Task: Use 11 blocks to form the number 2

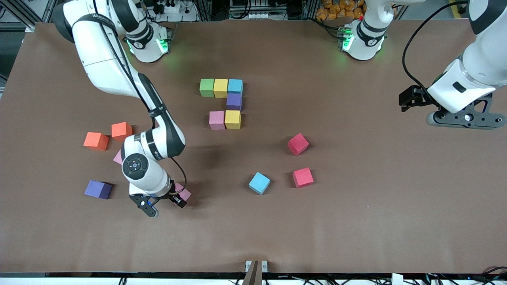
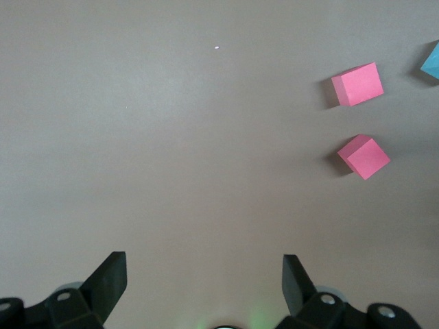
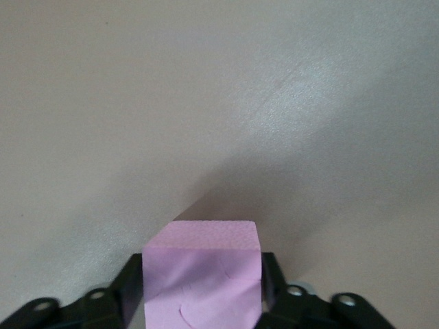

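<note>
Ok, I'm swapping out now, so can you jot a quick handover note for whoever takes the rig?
Right end effector: closing on a pink block, low over the right arm's end of the table.
Left end effector: open, waiting at its own end.
Done: six blocks of the number 2 placed.
Left: five more; loose are two orange, purple, light blue, two red.

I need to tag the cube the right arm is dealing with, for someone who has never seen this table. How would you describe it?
Start at the right arm's end of the table, where two orange blocks and a purple block lie loose. The right claw is down there, its fingers set on either side of a pink block. It is the only cube sitting between claw fingers.
</note>
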